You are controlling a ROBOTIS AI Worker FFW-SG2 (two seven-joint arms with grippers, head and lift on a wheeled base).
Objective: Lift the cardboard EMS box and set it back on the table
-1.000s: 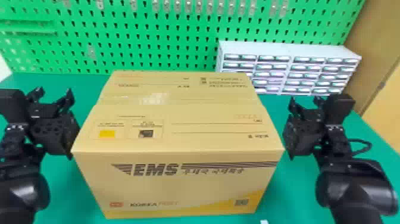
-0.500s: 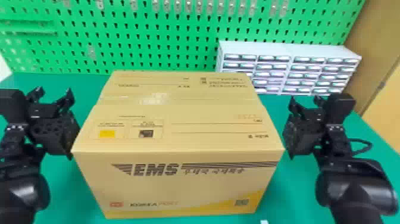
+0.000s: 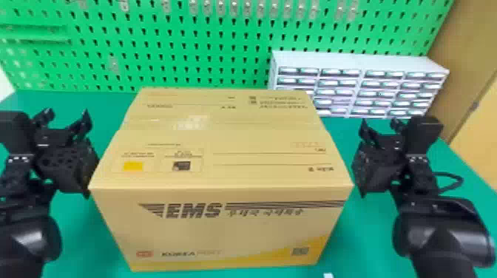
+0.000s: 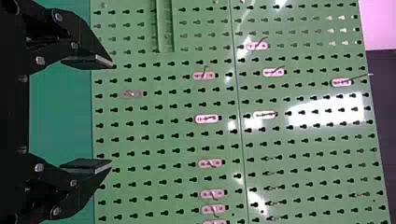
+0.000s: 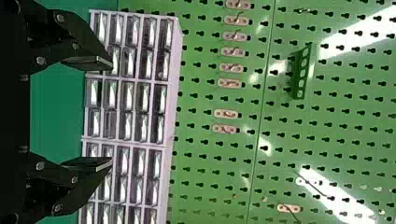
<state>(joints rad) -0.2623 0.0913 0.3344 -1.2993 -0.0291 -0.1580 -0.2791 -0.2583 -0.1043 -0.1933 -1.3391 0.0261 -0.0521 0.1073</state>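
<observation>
Nothing visibly shifted since the earlier frame. EMS box (image 3: 236,233) sits between left gripper (image 3: 67,120) and right gripper (image 3: 381,127), both fingers-apart, inward of the bench's (image 3: 466,192) right edge.

Workshop-like place, green pegboard (image 3: 207,66) with hooks, white cabinet (image 3: 351,60) of small drawers, green tabletop (image 3: 458,185)

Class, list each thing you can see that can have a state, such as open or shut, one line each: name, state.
Cardboard box, top flaps closed
Left gripper, open, nothing between its fingers
Right gripper, open, nothing between its fingers
Drawer unit, drawers look shut
Green pegboard, upright
</observation>
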